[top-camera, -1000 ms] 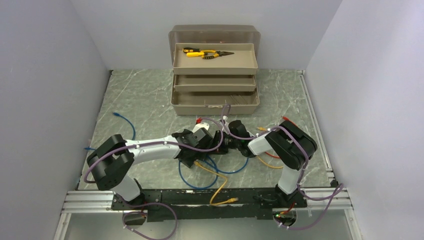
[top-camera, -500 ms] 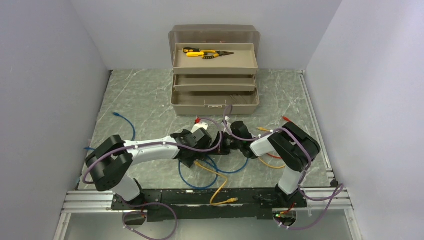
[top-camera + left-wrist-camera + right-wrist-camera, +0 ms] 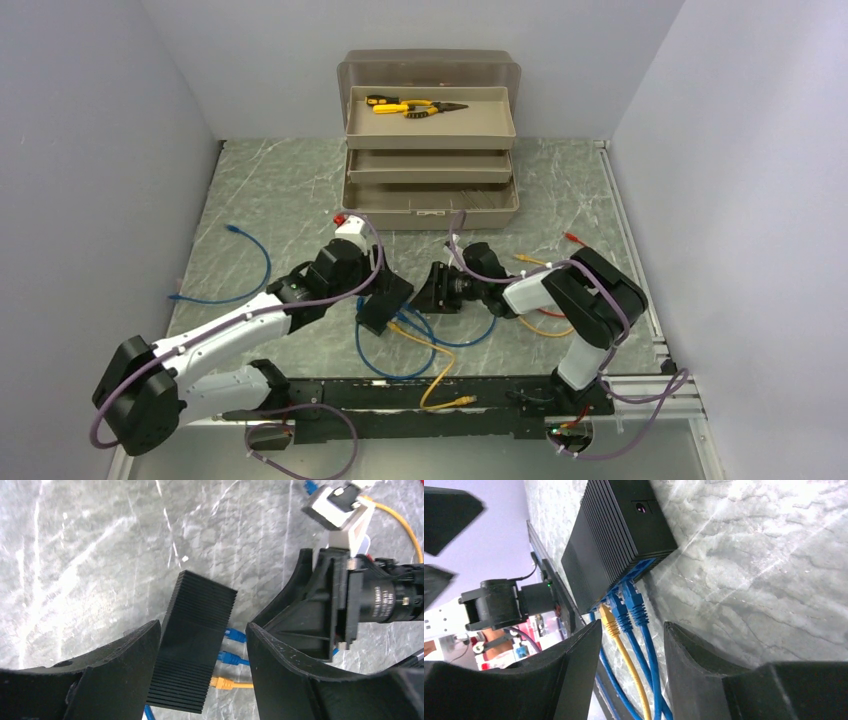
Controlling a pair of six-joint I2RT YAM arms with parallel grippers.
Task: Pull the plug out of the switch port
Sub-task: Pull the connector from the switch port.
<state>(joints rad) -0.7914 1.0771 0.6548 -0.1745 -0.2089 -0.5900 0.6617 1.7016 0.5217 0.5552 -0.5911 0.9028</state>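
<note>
Left arm (image 3: pixel 230 325) has lifted since a second ago, so the switch (image 3: pixel 385 300) now shows on the table (image 3: pixel 280 190) between both grippers. The left gripper (image 3: pixel 202 627) is spread wide above the box. The right gripper (image 3: pixel 631 627) is also spread, lined up on the yellow plug (image 3: pixel 609 620) and blue plugs (image 3: pixel 634 602). The box looks light and will probably skid unless pinned. I'd grab a stiff plug body, not the floppy cable. Latch tabs are hidden, and I can't tell which plug is meant.
</note>
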